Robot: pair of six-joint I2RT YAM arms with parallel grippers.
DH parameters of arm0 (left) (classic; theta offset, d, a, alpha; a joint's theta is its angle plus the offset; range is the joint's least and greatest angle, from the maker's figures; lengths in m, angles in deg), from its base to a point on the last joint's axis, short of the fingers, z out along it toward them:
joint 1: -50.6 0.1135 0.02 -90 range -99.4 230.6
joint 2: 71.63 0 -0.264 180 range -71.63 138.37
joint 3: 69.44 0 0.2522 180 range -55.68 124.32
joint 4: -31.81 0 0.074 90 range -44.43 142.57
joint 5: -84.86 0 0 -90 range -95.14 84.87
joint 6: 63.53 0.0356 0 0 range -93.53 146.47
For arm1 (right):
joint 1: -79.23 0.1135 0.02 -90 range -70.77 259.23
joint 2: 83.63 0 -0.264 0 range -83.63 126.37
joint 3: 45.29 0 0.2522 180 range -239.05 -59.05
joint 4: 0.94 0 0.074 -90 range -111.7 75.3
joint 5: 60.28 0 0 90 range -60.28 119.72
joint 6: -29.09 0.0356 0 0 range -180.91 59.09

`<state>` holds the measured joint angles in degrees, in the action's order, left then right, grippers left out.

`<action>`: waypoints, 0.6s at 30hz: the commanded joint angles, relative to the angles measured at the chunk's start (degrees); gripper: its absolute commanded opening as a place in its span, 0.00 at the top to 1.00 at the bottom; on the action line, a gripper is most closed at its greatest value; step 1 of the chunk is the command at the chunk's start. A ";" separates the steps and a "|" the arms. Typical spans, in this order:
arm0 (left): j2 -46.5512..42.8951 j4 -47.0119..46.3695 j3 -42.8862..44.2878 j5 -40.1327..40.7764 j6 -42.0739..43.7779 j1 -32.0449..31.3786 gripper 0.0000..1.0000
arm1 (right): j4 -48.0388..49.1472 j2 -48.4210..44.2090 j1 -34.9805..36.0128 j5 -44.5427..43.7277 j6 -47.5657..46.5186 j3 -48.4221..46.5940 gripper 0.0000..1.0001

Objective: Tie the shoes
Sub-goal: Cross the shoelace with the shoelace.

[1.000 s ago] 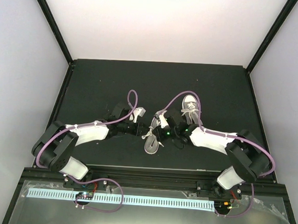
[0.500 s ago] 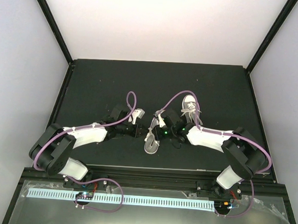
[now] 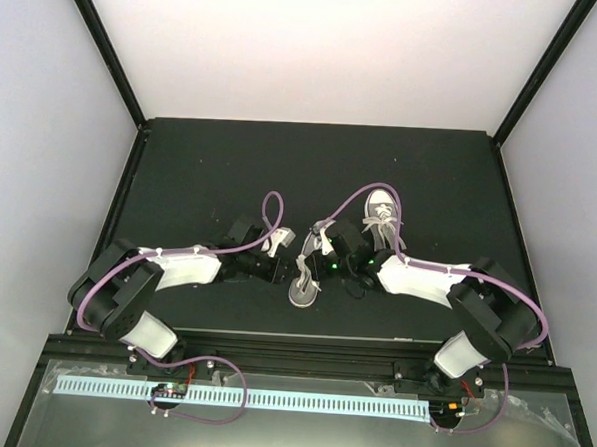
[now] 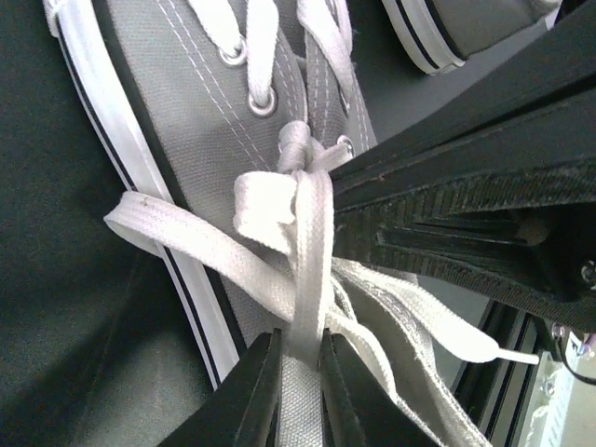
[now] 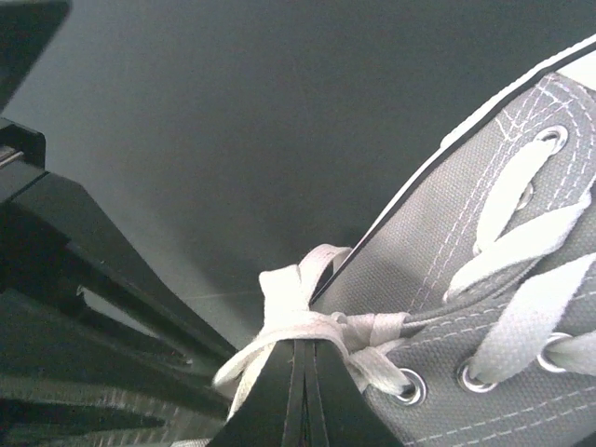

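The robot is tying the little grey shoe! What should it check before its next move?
1. The left gripper pinches a strand of the white laces: ok.
2. The right gripper is shut on the laces beside the knot: ok.
3. The knot sits against the near grey sneaker: ok.
4. Bow finished and snug: cannot tell; loose lengths of lace trail off.
5. Room between the two grippers: cannot tell; they are very close.
6. The other sneaker lies apart from the held laces: ok.
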<state>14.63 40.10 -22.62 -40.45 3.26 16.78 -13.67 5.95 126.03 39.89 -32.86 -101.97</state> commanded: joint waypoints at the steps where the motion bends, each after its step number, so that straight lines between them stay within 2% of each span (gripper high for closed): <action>1: -1.75 0.58 -0.36 0.66 0.54 -0.22 0.81 | 1.47 -1.36 -0.15 -2.53 0.35 0.94 0.98; 6: -6.34 1.68 0.22 3.77 -0.84 0.86 0.64 | 1.51 -1.43 -0.21 -2.35 0.31 1.21 0.98; 11: -9.24 0.42 0.96 6.15 -3.81 2.55 0.54 | 1.55 -1.69 -0.19 -2.27 0.12 1.26 0.98; 14: -6.78 0.47 2.66 5.48 -4.72 2.77 0.53 | 1.60 -1.63 -0.17 -2.17 0.15 1.26 0.98; 18: -2.18 -1.83 3.84 3.18 -7.01 3.38 0.63 | 1.60 -1.77 -0.21 -2.22 0.17 1.36 0.98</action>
<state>8.88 40.93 -21.18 -36.03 -0.84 19.44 -13.03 5.45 126.03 39.72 -32.79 -101.38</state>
